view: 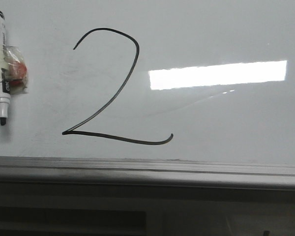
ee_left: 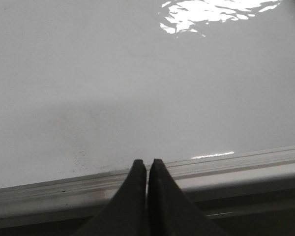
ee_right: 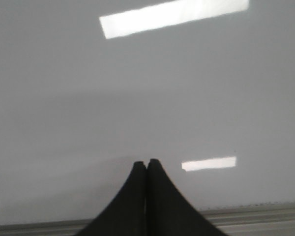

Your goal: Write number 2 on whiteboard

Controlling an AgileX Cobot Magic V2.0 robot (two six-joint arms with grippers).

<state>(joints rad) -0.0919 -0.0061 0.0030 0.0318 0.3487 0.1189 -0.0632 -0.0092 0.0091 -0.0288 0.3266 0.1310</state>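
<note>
On the whiteboard (view: 226,29) stands the number 2 (view: 113,93); left hand (ee_left: 147,164) and right hand (ee_right: 146,164) clenched

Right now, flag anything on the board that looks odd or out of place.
Nothing damaged. The number 2 is complete on the whiteboard. A marker lies at the left, tip uncapped, with a small clear packet beside it.

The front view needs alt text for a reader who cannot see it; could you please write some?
A large black number 2 is drawn on a glossy whiteboard, left of a bright rectangular light reflection. An uncapped marker lies at the far left, tip toward the grey edge rail, beside a small clear packet. No gripper shows.
</note>
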